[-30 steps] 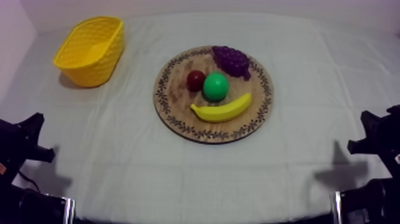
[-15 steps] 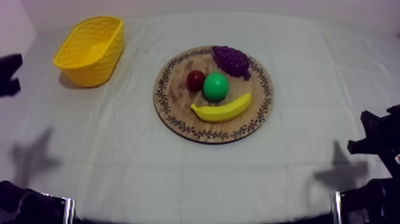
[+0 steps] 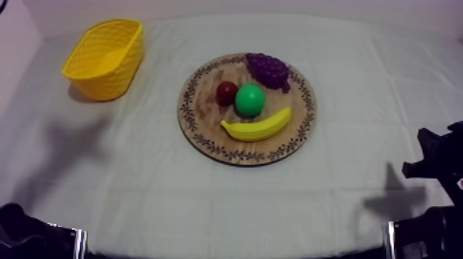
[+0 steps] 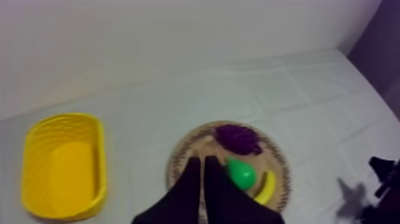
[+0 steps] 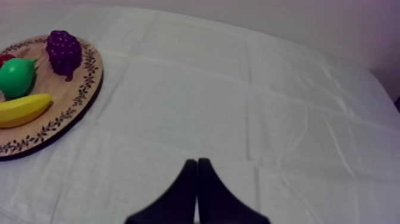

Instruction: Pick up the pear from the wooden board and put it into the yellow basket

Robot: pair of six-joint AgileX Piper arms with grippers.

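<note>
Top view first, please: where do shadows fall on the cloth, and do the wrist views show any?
Top view: a broad soft shadow on the cloth near the yellow basket, and a smaller darker one beside the right arm. Left wrist view: a grey shadow beside the right arm. Right wrist view: even light, no distinct shadow on the cloth.

Left pincer (image 4: 203,159) now far higher

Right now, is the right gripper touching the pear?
Apart. In the right wrist view the right gripper, shut on nothing, hangs over bare cloth, well clear of the pear on the board.
</note>
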